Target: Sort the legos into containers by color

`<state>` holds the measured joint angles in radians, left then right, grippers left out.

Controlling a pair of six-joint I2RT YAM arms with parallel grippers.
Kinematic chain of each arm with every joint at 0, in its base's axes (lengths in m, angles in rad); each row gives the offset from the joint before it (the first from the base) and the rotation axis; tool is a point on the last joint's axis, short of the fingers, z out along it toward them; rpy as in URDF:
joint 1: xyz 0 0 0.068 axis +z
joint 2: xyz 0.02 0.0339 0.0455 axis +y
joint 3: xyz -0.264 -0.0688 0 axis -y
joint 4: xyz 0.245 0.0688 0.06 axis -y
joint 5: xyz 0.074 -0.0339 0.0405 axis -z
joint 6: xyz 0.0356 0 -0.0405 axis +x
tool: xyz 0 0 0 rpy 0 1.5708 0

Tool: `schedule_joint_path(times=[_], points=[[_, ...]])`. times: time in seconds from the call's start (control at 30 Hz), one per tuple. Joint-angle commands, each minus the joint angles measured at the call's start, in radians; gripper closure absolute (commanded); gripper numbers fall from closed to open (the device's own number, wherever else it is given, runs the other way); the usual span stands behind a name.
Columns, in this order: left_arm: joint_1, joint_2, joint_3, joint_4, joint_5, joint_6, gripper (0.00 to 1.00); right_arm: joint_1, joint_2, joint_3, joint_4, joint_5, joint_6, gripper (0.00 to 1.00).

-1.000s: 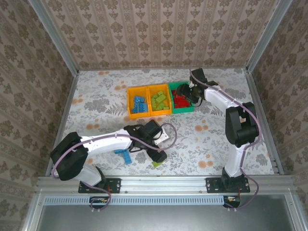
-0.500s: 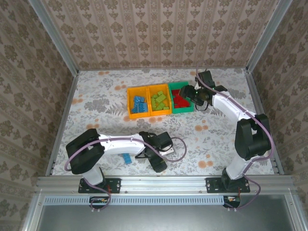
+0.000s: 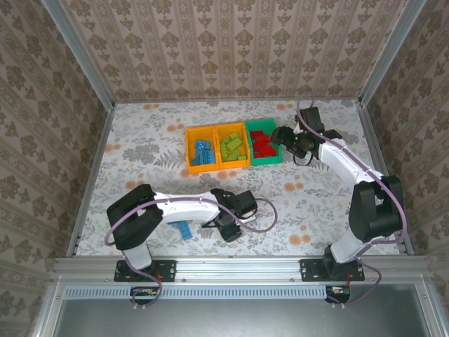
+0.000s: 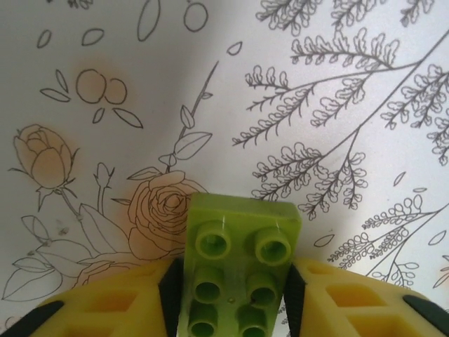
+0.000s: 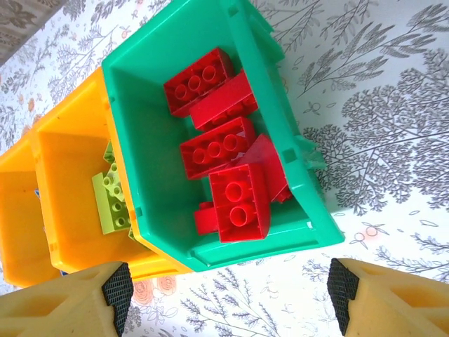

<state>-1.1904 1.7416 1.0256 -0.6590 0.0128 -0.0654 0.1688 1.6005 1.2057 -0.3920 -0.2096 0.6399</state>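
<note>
At the front of the worktop (image 3: 140,140), the left hand (image 3: 226,226) is clamped on a lime green brick (image 4: 238,242), a finger pressed to either side. Further right, the right hand (image 5: 230,291) stands wide open and empty just beside the green bin (image 5: 133,147) holding red bricks (image 5: 217,151).

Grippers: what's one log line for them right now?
left gripper: shut on lime brick | right gripper: open, near green bin | blue brick: loose on table

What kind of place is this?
Probably a robot test cell: wallpapered panels and a metal frame enclose the table, with a left arm and right arm bolted at its edge.
</note>
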Motion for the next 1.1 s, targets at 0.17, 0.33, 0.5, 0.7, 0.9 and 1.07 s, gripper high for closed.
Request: schedule_joint_path(times=[0.17, 0.33, 0.5, 0.7, 0.9, 1.07], points=[[0.102, 0.056, 0.060, 0.032, 0.053, 0.015, 0.71, -0.034, -0.079, -0.057, -0.007, 0.012, -0.023, 0.23], [0.203, 0.038, 0.167, 0.024, 0.048, 0.051, 0.73, -0.035, -0.115, -0.108, 0.001, 0.035, -0.022, 0.23], [0.310, 0.037, 0.308, 0.044, 0.068, 0.072, 0.73, -0.028, -0.173, -0.217, 0.051, 0.032, -0.001, 0.23], [0.449, 0.134, 0.509, 0.064, 0.105, 0.027, 0.73, 0.051, -0.243, -0.367, 0.098, 0.069, 0.016, 0.24], [0.531, 0.269, 0.695, 0.074, 0.132, -0.026, 0.73, 0.174, -0.272, -0.454, 0.117, 0.150, 0.056, 0.23], [0.558, 0.364, 0.810, 0.057, 0.140, -0.065, 0.70, 0.219, -0.300, -0.472, 0.098, 0.198, 0.070, 0.23]])
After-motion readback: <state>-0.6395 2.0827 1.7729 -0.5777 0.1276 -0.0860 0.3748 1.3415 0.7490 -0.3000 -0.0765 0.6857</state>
